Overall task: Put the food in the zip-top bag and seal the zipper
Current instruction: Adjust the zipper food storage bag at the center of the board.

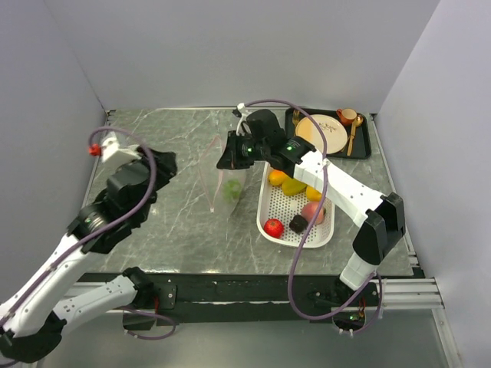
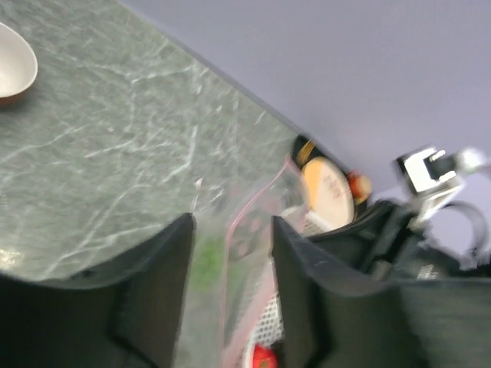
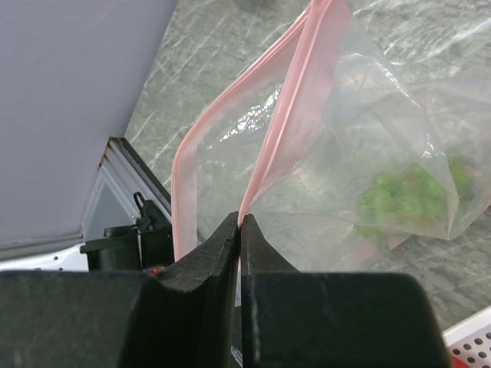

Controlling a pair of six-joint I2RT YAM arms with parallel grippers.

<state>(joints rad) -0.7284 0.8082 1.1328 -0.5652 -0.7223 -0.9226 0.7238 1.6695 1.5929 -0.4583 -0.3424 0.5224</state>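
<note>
The clear zip-top bag (image 1: 224, 186) hangs upright over the table, and green grapes (image 3: 406, 195) show through its lower part. My right gripper (image 3: 240, 222) is shut on one lip of the pink zipper (image 3: 288, 115), while the other lip (image 3: 184, 176) bows away, so the mouth gapes. In the top view that gripper (image 1: 228, 157) is at the bag's top edge. My left gripper (image 1: 167, 163) stands open a short way left of the bag, holding nothing. From its own view (image 2: 230, 230), the bag (image 2: 249, 238) shows beyond the gap. The rest of the food, including an orange mango (image 1: 278, 178), lemon (image 1: 293, 186), peach (image 1: 311, 212), tomato (image 1: 273, 227) and dark piece (image 1: 298, 223), lies in the basket.
The white perforated basket (image 1: 265, 205) sits just right of the bag. A black tray (image 1: 367, 146) at the back right carries a cream plate (image 1: 322, 132), a cup (image 1: 347, 116) and a spoon (image 1: 352, 138). A pale bowl (image 2: 11, 69) sits on the marble. Walls close in the back and both sides.
</note>
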